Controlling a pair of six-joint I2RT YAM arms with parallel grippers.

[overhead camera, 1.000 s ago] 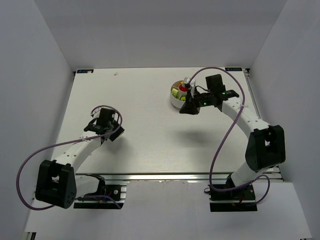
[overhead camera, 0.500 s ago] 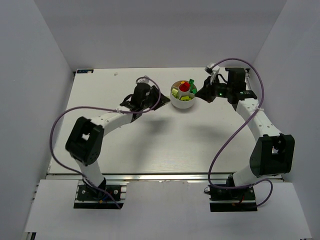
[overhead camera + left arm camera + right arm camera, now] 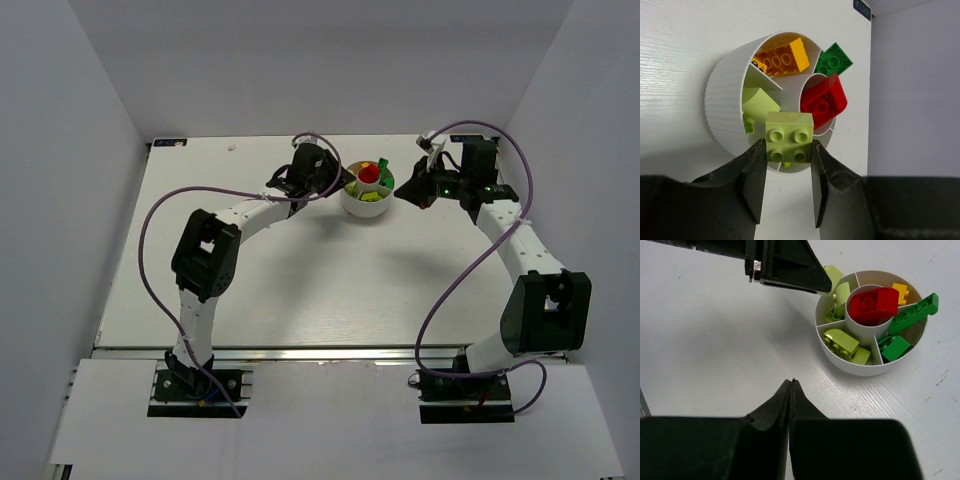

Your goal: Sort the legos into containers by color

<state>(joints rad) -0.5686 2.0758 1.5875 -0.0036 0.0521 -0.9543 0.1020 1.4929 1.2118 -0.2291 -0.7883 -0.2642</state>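
Observation:
The round white dish (image 3: 365, 211) stands at the back of the table. My left gripper (image 3: 787, 145) is shut on a lime lego (image 3: 789, 137), studs facing the camera, held just over the dish's near rim (image 3: 722, 110). In the dish, a red lego (image 3: 824, 100) fills the centre cup. An orange-yellow lego (image 3: 780, 57), dark green legos (image 3: 907, 315) and lime legos (image 3: 842, 342) lie in separate wedges. My right gripper (image 3: 791, 382) is shut and empty, over bare table beside the dish (image 3: 860, 367). In the top view the left gripper (image 3: 335, 185) is on the dish's left and the right gripper (image 3: 405, 190) on its right.
White walls enclose the table (image 3: 300, 280) on the left, back and right. Purple cables loop from both arms. The left arm's fingers (image 3: 785, 265) reach in over the dish's upper-left rim in the right wrist view.
The left arm has swung from the table's left side over to the dish, carrying the lime lego. The right gripper has drawn back from above the dish to its right and shut.

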